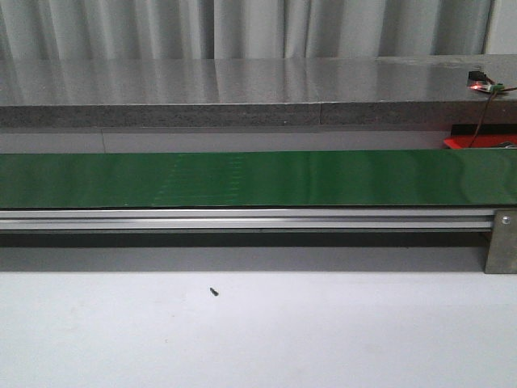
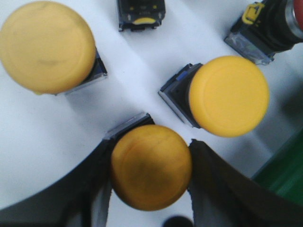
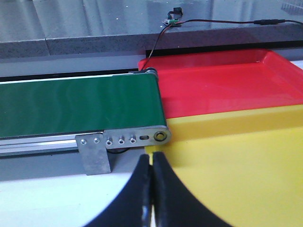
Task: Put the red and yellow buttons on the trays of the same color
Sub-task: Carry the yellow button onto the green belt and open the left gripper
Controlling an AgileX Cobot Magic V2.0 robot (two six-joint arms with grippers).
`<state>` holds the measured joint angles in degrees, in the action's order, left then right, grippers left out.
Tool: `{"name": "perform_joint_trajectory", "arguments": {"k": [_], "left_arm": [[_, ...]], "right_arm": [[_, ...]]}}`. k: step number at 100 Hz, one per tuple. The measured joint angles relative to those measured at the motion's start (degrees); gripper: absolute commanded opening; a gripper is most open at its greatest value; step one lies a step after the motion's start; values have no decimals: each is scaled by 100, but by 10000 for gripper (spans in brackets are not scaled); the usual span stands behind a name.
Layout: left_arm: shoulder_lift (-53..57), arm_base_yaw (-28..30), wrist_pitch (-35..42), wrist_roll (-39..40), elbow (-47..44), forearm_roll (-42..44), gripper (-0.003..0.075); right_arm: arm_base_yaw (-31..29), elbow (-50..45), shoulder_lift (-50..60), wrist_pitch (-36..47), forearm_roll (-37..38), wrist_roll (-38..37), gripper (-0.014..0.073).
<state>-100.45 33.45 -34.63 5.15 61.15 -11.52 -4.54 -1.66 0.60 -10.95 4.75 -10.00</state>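
Observation:
In the left wrist view my left gripper (image 2: 150,156) is shut on a yellow button (image 2: 151,168), its dark fingers (image 2: 215,184) pressing both sides of the domed cap. Two more yellow buttons (image 2: 229,96) (image 2: 46,46) lie close by on the white surface, and a red button (image 2: 294,19) shows at the frame's edge. In the right wrist view my right gripper (image 3: 151,161) is shut and empty, over the near corner of the yellow tray (image 3: 246,175). The red tray (image 3: 227,82) lies just beyond it. Neither gripper shows in the front view.
A green conveyor belt (image 1: 258,178) on an aluminium rail runs across the table, ending beside the trays (image 3: 80,101). A black switch block (image 2: 140,13) lies among the buttons. A sliver of the red tray (image 1: 477,143) and a wired sensor (image 1: 481,81) sit at far right.

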Motion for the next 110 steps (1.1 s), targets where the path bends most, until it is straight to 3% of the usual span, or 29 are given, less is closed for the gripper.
{"name": "perform_joint_trajectory", "arguments": {"k": [22,54,83,110], "left_arm": [[178,0,-101,0,0,47,211],[1450,-53,-567,0,188,104,211],[1557,-903,-900,0,901,139,211],[956,-1475,-912,0,966,67,211]], "right_arm": [[0,0,0,0,0,0,-60],[0,0,0,0,0,0,-60],[0,0,0,0,0,0,-60],[0,0,0,0,0,0,-60]]}}
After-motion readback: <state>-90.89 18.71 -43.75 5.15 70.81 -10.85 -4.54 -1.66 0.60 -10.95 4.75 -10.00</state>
